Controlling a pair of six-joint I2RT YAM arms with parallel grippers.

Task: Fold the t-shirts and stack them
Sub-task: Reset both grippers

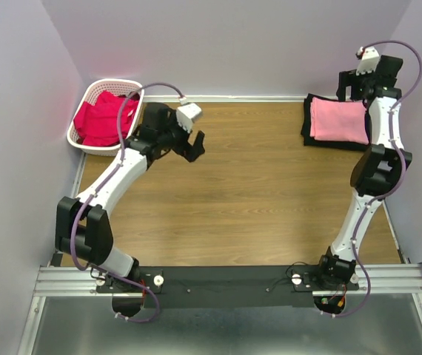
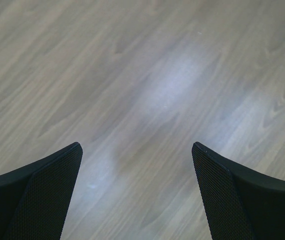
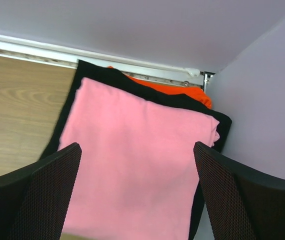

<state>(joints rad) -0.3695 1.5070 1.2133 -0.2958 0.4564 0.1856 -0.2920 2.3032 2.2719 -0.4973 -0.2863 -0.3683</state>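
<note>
Since the left gripper (image 2: 137,150) hangs wide open, empty, beside the basket (image 1: 113,81), it should pinch one magenta t-shirt (image 1: 98,118).

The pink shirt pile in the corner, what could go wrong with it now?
1. The open right gripper hangs right over the pink t-shirt; if it dips or drags, it could rumple the fold or slide it off the black t-shirt beneath.
2. Both lie close to the side wall, so that gripper might bump the wall.
3. The magenta t-shirts lie bunched in the basket; the open left gripper could lift several together.
</note>
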